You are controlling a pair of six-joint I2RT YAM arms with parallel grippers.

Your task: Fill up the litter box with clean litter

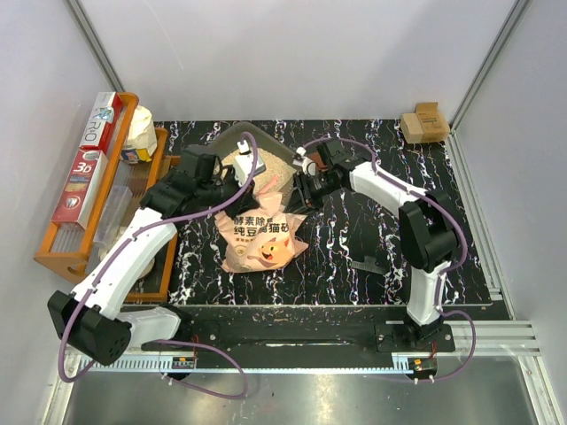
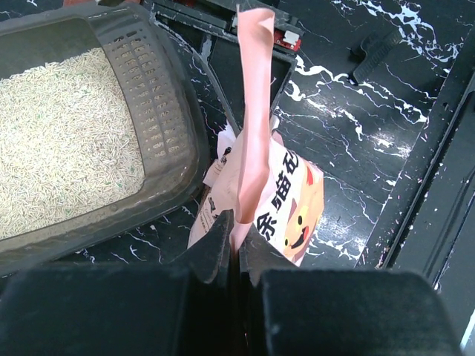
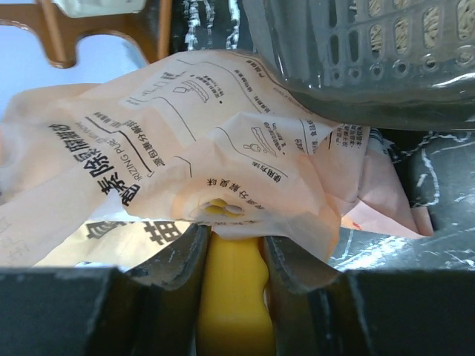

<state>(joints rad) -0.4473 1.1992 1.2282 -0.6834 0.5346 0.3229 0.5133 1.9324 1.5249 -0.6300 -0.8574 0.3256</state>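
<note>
We scoop, likely | left gripper [image 2: 236,231] pinches pink cat-printed bag [image 2: 256,111] | right gripper [image 3: 234,236] clamps yellow plastic scoop [image 3: 234,297] | next: tip into dark-grey plastic tub [image 2: 159,111]

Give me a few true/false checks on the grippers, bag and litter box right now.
1. The left gripper is shut on an edge of the pink bag. True.
2. The litter box is empty. False: clean litter covers its floor.
3. The right gripper grips the yellow scoop. True.
4. The pink bag lies inside the litter box. False: it is outside, beside the box.
</note>
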